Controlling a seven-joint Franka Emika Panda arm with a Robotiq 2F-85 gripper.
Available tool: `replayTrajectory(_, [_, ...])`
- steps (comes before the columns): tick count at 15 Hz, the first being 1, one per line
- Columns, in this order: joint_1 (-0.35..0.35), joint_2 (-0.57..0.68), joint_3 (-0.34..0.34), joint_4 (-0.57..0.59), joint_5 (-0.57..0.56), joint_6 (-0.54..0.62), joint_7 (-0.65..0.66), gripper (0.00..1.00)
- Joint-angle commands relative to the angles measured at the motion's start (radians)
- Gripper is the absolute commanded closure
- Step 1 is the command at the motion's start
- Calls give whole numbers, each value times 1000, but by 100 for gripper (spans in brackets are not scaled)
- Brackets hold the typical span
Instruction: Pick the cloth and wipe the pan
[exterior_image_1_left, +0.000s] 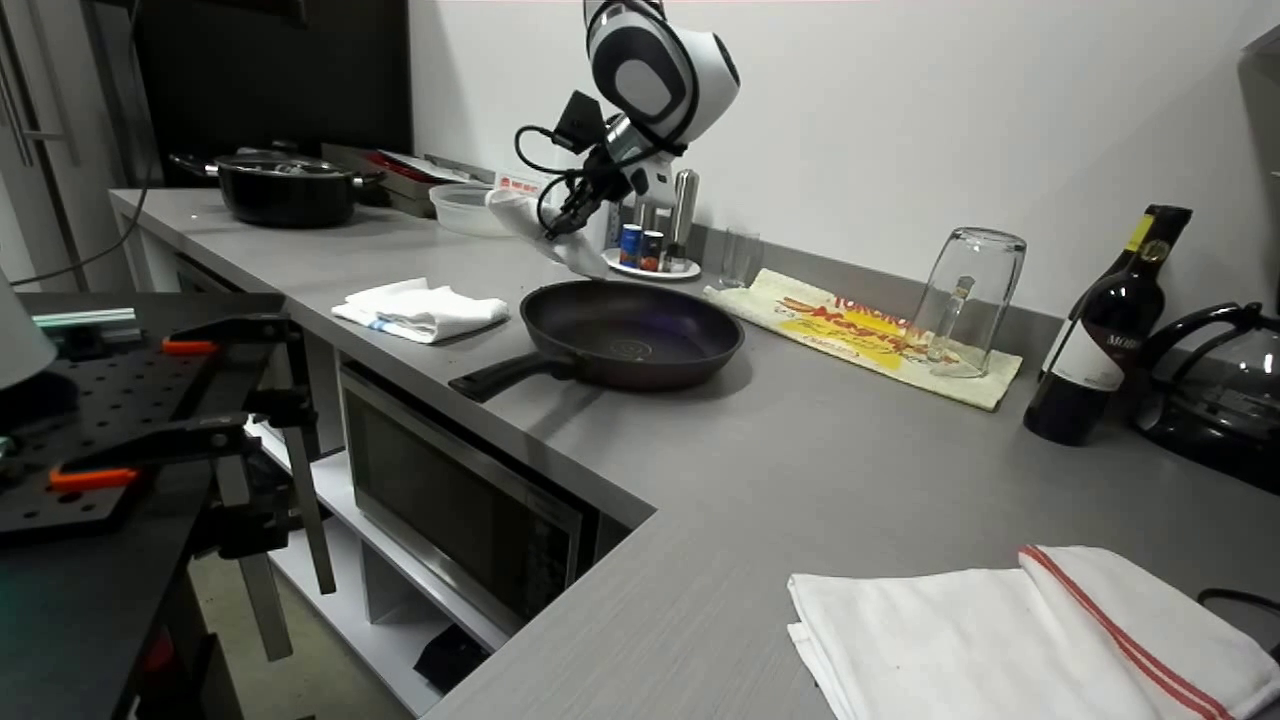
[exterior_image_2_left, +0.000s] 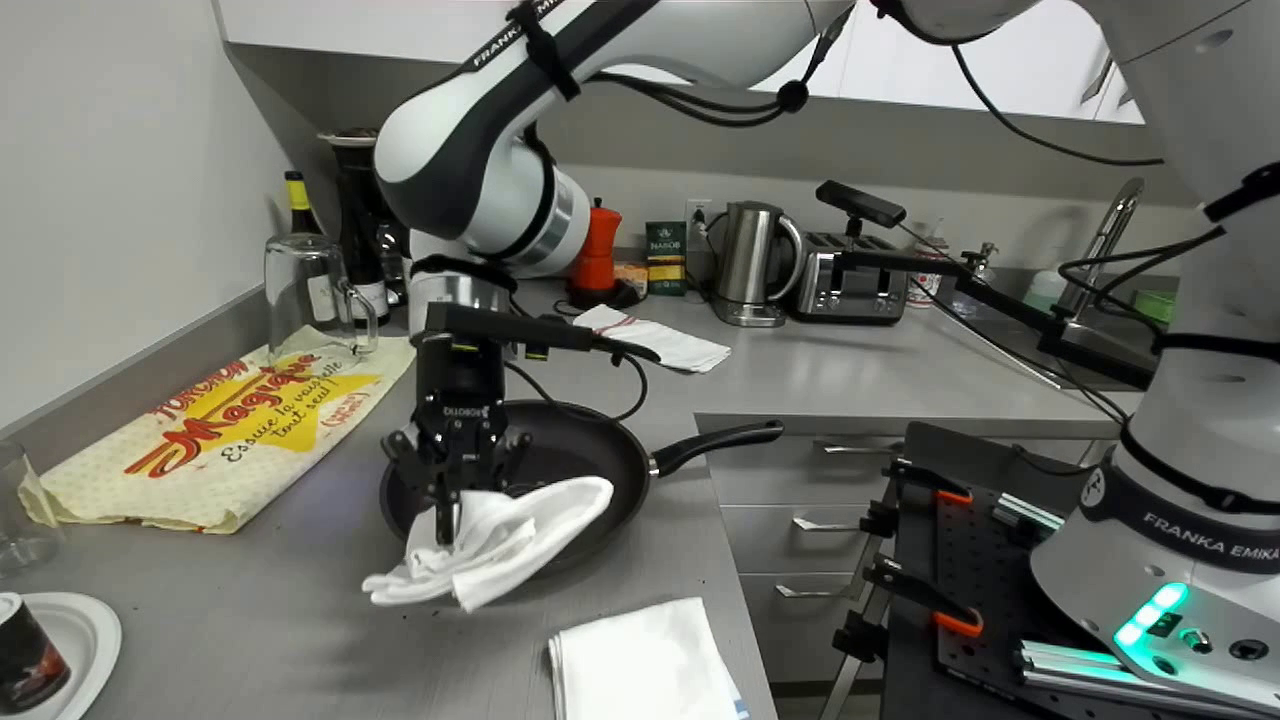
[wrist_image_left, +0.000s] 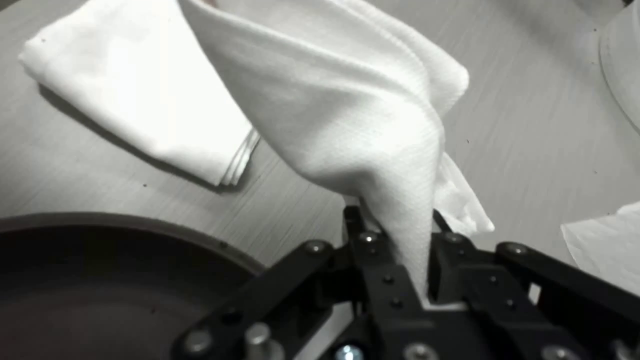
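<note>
Pan (exterior_image_1_left: 630, 345): one, black, on the gray surface (exterior_image_1_left: 760, 470).
End effector (wrist_image_left: 397, 245): one, clamped on one white cloth (exterior_image_2_left: 530, 545), aloft beside the pan.
Near the pan, I count: one blue-edged cloth (exterior_image_1_left: 420, 310).
Well apart from it: one red-striped cloth (exterior_image_1_left: 1000, 640).

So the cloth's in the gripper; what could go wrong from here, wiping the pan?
The held cloth droops to one side of the gripper, so bare metal might scrape the pan. Its handle juts past the edge of the counter; a firm wipe could swing it. The loose end might also snag the folded cloth nearby.
</note>
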Motion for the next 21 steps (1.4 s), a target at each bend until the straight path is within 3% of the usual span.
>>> replayTrajectory(1, [102, -27, -13, -89, -65, 24, -12, 96])
replayTrajectory(8, [288, -21, -63, -194, -313, 233, 50, 96])
replayTrajectory(14, [304, -43, -75, -196, -373, 350, 85, 96])
replayTrajectory(17, [278, -75, -49, -210, -348, 331, 55, 96])
replayTrajectory(18, [275, -93, -42, -225, -345, 331, 47, 89])
replayTrajectory(19, [269, -117, -29, -242, -336, 334, 35, 58])
replayTrajectory(21, [253, -165, 2, -273, -312, 330, 4, 50])
